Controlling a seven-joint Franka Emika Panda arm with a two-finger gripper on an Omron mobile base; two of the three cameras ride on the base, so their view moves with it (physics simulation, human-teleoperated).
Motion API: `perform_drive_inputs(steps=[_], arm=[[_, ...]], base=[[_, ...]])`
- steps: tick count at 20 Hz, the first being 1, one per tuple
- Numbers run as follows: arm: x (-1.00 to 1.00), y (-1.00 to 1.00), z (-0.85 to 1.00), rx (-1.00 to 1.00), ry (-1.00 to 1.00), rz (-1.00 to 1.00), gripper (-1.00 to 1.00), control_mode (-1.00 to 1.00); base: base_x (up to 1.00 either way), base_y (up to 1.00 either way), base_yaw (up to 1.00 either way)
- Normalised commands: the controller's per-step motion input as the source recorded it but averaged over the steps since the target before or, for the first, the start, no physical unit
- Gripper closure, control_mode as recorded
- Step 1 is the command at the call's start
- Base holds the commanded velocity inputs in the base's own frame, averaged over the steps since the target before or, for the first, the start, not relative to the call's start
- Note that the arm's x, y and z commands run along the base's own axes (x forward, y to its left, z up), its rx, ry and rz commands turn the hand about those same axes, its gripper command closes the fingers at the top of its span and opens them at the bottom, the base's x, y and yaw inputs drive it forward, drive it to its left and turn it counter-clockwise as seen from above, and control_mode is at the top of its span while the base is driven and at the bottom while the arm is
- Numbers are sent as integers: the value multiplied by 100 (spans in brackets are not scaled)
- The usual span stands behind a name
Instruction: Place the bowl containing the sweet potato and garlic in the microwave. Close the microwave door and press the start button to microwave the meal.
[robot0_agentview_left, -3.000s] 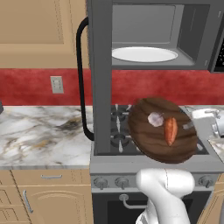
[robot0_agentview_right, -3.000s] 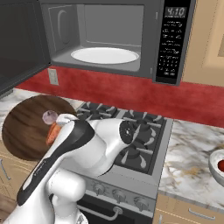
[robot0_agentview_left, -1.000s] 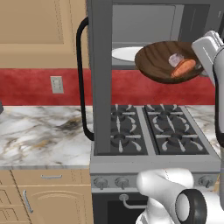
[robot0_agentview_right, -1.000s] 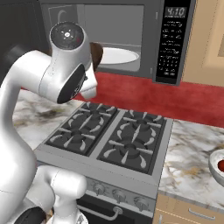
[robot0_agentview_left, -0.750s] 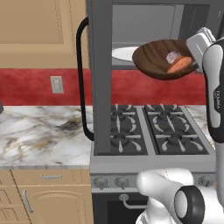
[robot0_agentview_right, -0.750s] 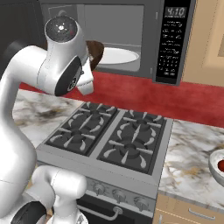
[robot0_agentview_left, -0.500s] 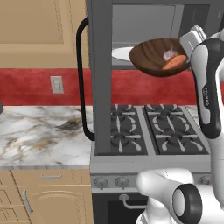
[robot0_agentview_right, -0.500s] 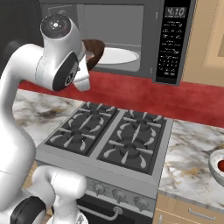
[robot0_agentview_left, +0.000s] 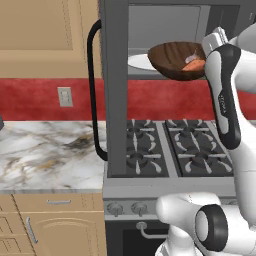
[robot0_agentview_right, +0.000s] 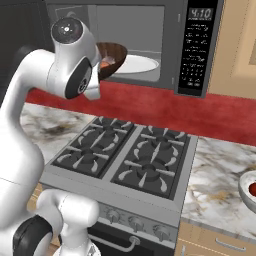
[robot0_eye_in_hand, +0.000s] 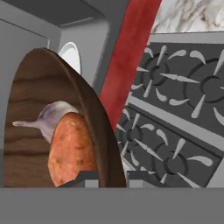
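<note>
Claw (robot0_eye_in_hand: 101, 177) is clamped on the bowl (robot0_agentview_left: 176, 59) rim; I must keep it level, so sweet potato (robot0_eye_in_hand: 72, 148) and garlic (robot0_eye_in_hand: 54, 116) stay inside, and slide it into the microwave (robot0_agentview_right: 150, 45).

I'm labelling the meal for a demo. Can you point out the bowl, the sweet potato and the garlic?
bowl (robot0_agentview_left: 170, 62), left base view, outer wooden wall.
sweet potato (robot0_eye_in_hand: 70, 148), hand view, middle of its orange skin.
garlic (robot0_eye_in_hand: 54, 116), hand view, rounded pale bulb.

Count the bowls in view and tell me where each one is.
2. The dark wooden bowl is held up at the microwave opening; a second bowl sits on the counter right of the stove, partly cropped.
</note>
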Motion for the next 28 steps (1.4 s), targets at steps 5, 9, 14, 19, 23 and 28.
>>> perform_drive_inputs(steps=[5,9,14,19,23,28], arm=[[29,0,0,12,0,-9,100,-100],[36,0,0,5,0,-2,100,-100],[50,0,-1,0,3,0,100,-100],[51,0,-11,0,4,0,100,-100],[48,0,-20,0,5,0,100,-100],[55,-1,-7,0,5,0,100,-100]], base=[[0,0,0],[0,0,0],[0,0,0],[0,0,0],[0,0,0],[0,0,0]])
